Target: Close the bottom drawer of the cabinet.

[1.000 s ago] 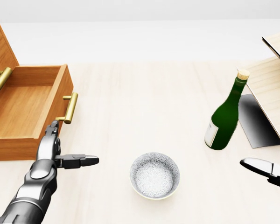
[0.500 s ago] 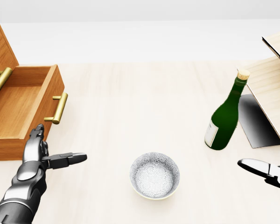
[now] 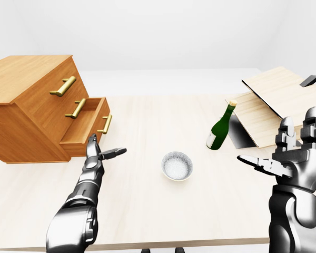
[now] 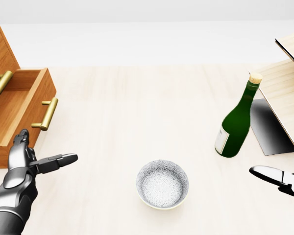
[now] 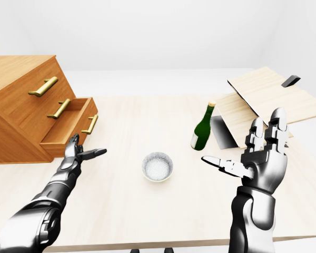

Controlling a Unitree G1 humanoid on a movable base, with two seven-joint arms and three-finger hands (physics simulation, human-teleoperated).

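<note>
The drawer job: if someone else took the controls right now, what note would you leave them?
Left hand: open, fingers against the bottom drawer front, below its brass handle; it has been pushing the drawer inward over the last second.
Right hand: open, raised, holding nothing, at the right of the eye views.
Cabinet stands on the table's left.
Done: drawer partly pushed in.
Left: it still juts out; keep pushing until flush.
Bowl and green bottle stand apart from the drawer.
</note>
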